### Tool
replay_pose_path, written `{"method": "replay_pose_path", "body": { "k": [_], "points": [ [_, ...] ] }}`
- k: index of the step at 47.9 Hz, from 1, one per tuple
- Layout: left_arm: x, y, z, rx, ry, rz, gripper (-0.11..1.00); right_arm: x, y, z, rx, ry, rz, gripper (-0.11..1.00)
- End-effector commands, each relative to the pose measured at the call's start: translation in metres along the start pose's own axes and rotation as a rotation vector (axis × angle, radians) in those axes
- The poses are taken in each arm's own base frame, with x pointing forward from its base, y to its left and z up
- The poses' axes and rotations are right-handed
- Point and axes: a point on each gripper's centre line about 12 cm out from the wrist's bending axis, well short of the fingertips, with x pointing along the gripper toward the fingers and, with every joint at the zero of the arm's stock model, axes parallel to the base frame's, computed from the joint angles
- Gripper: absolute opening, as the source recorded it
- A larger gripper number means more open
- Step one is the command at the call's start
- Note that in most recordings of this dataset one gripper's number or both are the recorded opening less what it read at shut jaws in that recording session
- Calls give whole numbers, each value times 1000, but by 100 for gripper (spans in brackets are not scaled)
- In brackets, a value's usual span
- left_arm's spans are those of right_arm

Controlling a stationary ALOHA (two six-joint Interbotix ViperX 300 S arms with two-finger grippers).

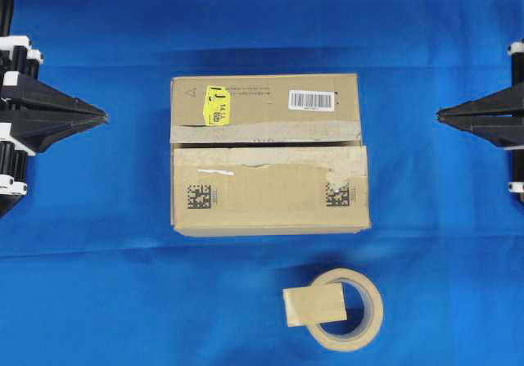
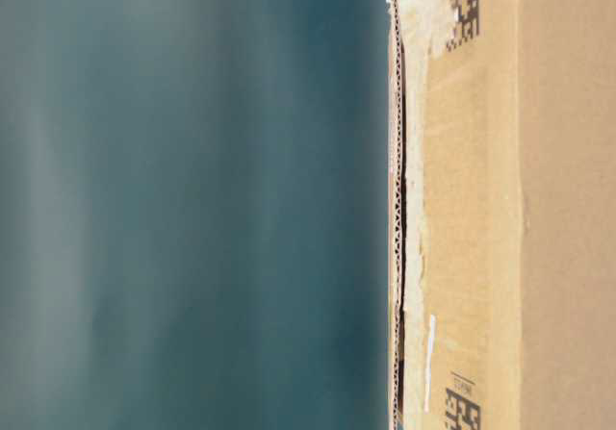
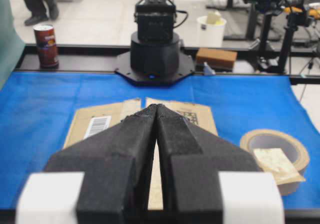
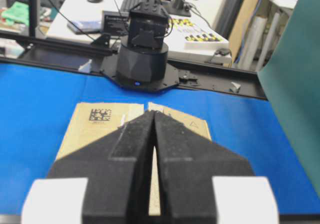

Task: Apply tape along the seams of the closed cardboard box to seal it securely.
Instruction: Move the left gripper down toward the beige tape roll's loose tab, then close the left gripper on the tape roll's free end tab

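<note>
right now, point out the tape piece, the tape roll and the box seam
tape (image 1: 316, 306), overhead view, middle of the piece
tape roll (image 1: 371, 321), overhead view, right of its ring
seams (image 1: 270, 143), overhead view, dark line between the flaps

Brown cardboard box (image 1: 270, 194), yellow sticker (image 1: 217, 105), blue cloth (image 1: 98, 243).

Black arms, pointed black foam jaws, white clips

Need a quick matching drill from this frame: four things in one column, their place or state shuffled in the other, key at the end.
Things
1. tape
2. seams
3. left gripper
4. yellow sticker

Place or state
A. shut, left of the cardboard box
B. lying on the tape roll
C. on the box top, far-left part
D. dark line across the box top

Pairs: 1-B, 2-D, 3-A, 4-C
</note>
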Motion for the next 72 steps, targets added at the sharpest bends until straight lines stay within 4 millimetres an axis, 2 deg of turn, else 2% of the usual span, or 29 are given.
{"method": "replay_pose_path", "body": {
  "k": [1, 6, 13, 17, 34, 38, 40, 46, 48, 49, 54, 62, 72],
  "points": [
    [2, 0, -3, 28, 23, -1, 0, 3, 1, 8, 10, -20, 4, -2],
    [3, -9, -2, 73, 20, -45, 0, 4, 1, 9, 11, 2, 4, -2],
    [3, -34, 6, 200, -62, -160, 0, 5, 1, 8, 11, 15, 2, -2],
    [4, -45, 9, 210, -98, -207, 0, 5, 1, 8, 11, 17, 4, -2],
    [27, -81, -8, 385, -110, -325, 2, 8, 1, 12, 11, 2, 4, -2],
    [33, -90, -13, 451, -129, -345, 15, 8, 1, 12, 11, -2, 4, -2],
    [38, -94, -17, 493, -128, -354, 25, 8, 1, 12, 11, -3, 4, -2],
    [58, -112, -33, 652, -96, -400, 65, 9, 1, 10, 11, 5, 4, -2],
    [66, -117, -40, 713, -85, -415, 74, 10, 1, 10, 11, 8, 4, -2],
    [71, -121, -43, 744, -81, -422, 75, 10, 1, 9, 11, 9, 4, -2],
    [98, -133, -68, 919, -39, -452, 63, 11, 1, 6, 11, 21, 4, -2],
    [136, -150, -101, 1045, 53, -512, 63, 13, 1, 2, 11, 37, 4, -2],
    [162, -158, -125, 1084, 178, -582, 63, 14, 1, 0, 11, 45, 4, -2]
  ]
}}
